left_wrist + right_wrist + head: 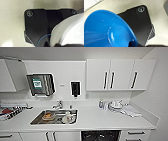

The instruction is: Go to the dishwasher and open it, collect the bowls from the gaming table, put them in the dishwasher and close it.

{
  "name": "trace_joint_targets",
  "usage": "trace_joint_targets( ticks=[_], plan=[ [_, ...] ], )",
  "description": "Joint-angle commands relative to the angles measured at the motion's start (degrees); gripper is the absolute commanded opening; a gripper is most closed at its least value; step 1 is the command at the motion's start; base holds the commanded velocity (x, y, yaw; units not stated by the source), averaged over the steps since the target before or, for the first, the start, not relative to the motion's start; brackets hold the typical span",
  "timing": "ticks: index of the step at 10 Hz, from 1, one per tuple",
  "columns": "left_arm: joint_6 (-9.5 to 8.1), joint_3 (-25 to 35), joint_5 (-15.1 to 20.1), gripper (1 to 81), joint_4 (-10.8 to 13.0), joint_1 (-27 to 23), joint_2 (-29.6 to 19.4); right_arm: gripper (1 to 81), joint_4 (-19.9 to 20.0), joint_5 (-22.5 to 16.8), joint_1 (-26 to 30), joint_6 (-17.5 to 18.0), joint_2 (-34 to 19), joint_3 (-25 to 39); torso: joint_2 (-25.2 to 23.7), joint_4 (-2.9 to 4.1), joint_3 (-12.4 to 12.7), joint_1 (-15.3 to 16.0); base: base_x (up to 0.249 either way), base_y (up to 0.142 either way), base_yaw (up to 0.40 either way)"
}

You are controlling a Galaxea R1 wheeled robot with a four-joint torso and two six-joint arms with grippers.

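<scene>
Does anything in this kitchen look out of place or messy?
Mostly tidy. The stainless steel sink holds unwashed items, including something orange and a white vessel. Below the white counter, the dark dishwasher opening gapes between closed cabinet fronts. A crumpled cloth lies near the right wall.

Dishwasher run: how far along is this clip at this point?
Done: the dishwasher below the counter shows its dark interior, so it looks open. In hand: a blue bowl sits large at the right wrist, a white round object at the left; neither grip is visible. Left: loading and closing.
</scene>
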Motion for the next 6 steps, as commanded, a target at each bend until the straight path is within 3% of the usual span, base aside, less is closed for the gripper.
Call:
trace_joint_targets(
  ticks=[1, 6],
  plan=[
    [0.06, 5.25, 1.83, 1.0, -0.17, -4.75, -3.35, 1.0, 0.01, -2.53, 3.82, 0.22, -4.7, 6.77, 0.0, 0.0, -1.67, 0.0, 0.0, 0.0, 0.0],
    [-0.29, 25.64, 2.09, 1.0, -0.08, -8.79, -16.89, 1.0, 0.01, -2.62, 5.05, 0.22, -7.34, 9.5, 0.0, 0.0, -11.59, -0.02, 0.0, 0.0, 0.0]
  ],
)
